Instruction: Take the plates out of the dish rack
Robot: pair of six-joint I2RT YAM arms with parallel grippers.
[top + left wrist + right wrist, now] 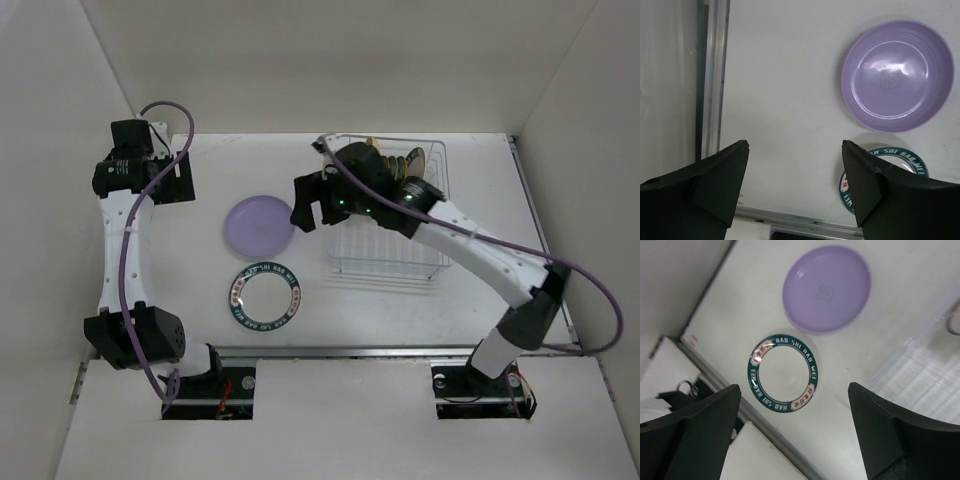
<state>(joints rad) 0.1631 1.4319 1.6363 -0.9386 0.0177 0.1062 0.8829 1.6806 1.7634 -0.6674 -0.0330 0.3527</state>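
Top external view: the dish rack sits right of centre on the tabletop, its far end near the back wall and its sides square to the tabletop edges. A few patterned plates stand on edge at its far end, partly hidden by the right arm. Left of the rack, the lavender plate and the teal-rimmed plate lie flat and apart, the teal one nearer the front rail. Bare tabletop shows between them and the left wall. The right gripper hangs between rack and lavender plate, fingers spread wide, gripping nothing. The left gripper hovers by the left wall, fingers likewise released.
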